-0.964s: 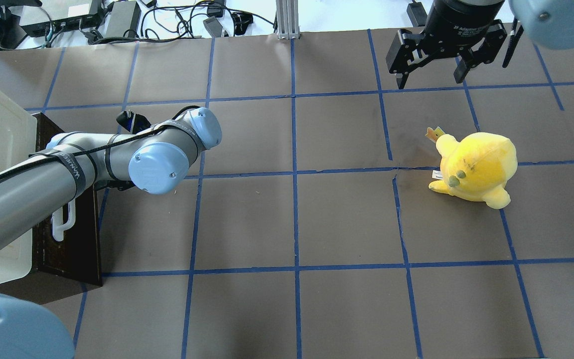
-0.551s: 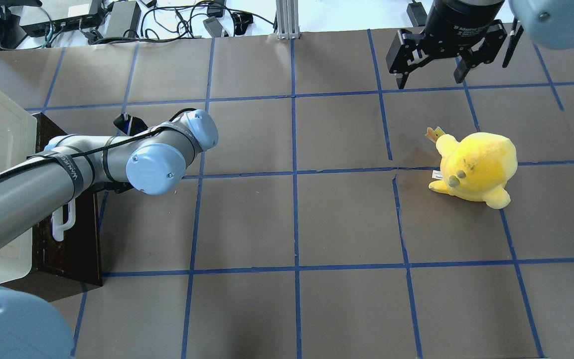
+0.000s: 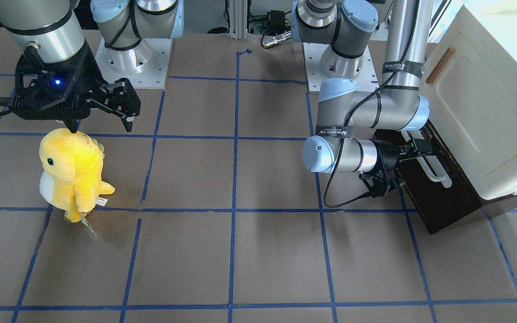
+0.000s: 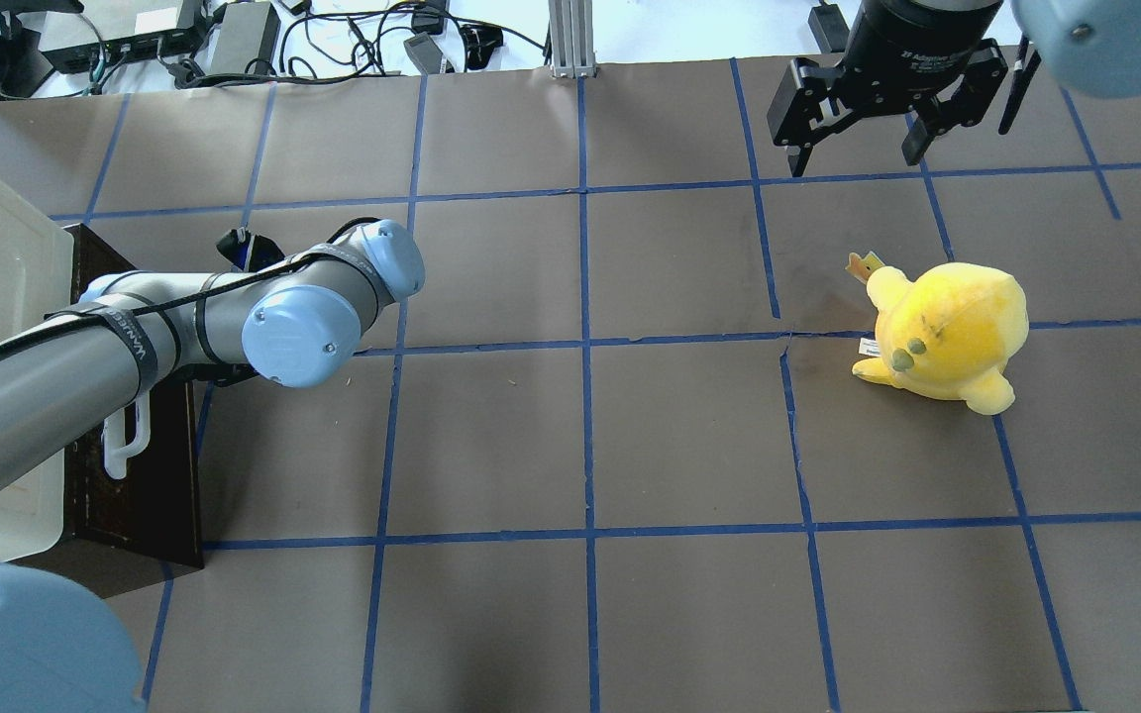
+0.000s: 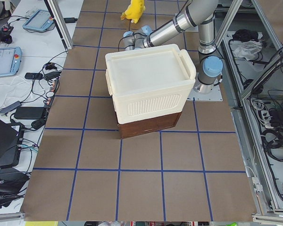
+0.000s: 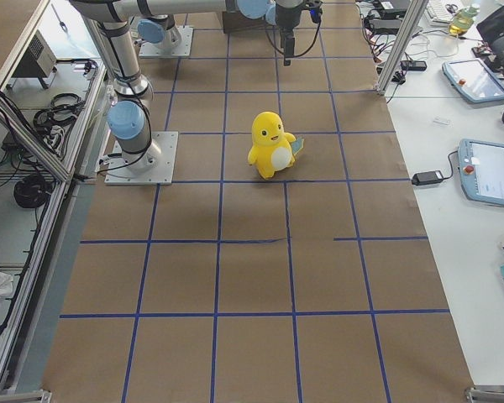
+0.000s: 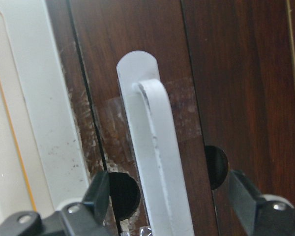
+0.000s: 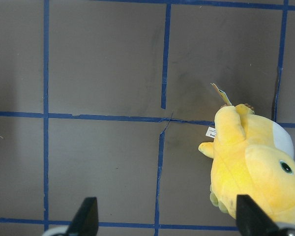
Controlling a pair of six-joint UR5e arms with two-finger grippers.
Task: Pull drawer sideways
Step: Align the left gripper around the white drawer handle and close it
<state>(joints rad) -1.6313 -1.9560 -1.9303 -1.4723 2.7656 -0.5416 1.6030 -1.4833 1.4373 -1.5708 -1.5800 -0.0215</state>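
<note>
Drawer [image 3: 440, 204] sits at foot of the cream cabinet [image 3: 487, 116], at my left end of the surface [image 3: 240, 251], dark wooden front facing the middle. My left gripper [image 7: 169, 189] is at its white bar handle [image 7: 155, 147], fingers [image 7: 101, 194] spread apart, one on each side of the bar, not clamped on it. My right gripper [image 3: 100, 123] hangs above the surface, jaws apart, holding nothing, just beside a yellow plush toy [image 3: 72, 172], well apart from the drawer.
</note>
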